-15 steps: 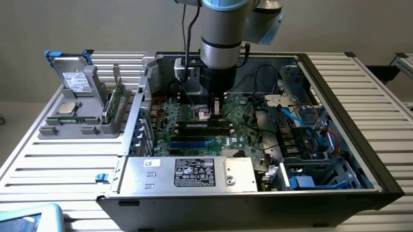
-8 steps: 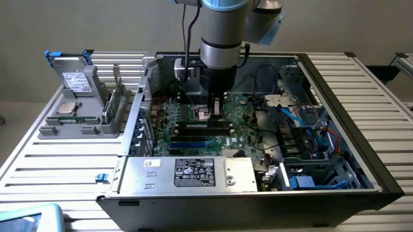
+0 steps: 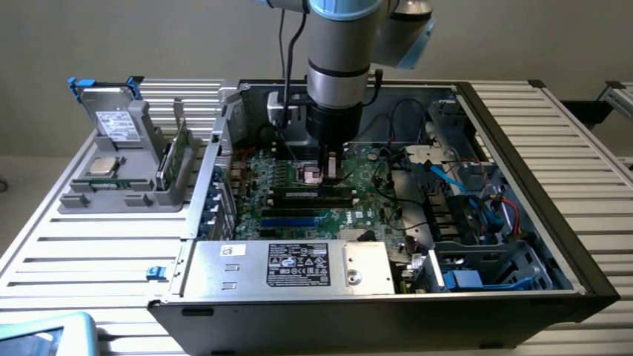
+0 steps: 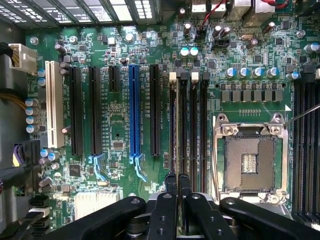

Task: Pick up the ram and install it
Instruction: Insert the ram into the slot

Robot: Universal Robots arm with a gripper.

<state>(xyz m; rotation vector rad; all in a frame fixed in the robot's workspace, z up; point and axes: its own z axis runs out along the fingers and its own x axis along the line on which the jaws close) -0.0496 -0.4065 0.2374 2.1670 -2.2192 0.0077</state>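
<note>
Poised mid-frame above long black slots (image 4: 194,125), black gripper (image 4: 177,179) closed, apparently empty. Parked upright in grey holder (image 3: 99,202), frame left: flat green ram (image 3: 175,159), edge exposed for pinching.

Silver-grey arm (image 3: 339,74) with light-blue joint cap (image 3: 346,7), black cable (image 3: 283,52) alongside, glossy black screw-studded tool (image 4: 178,178).

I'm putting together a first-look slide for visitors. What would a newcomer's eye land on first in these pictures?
First, the grey robot arm reaching straight down into the open computer case, in the middle of the exterior view. In the wrist view its black gripper, fingers shut, hovers over the green motherboard at the long black slots, between a bright blue slot and the empty processor socket.
</note>
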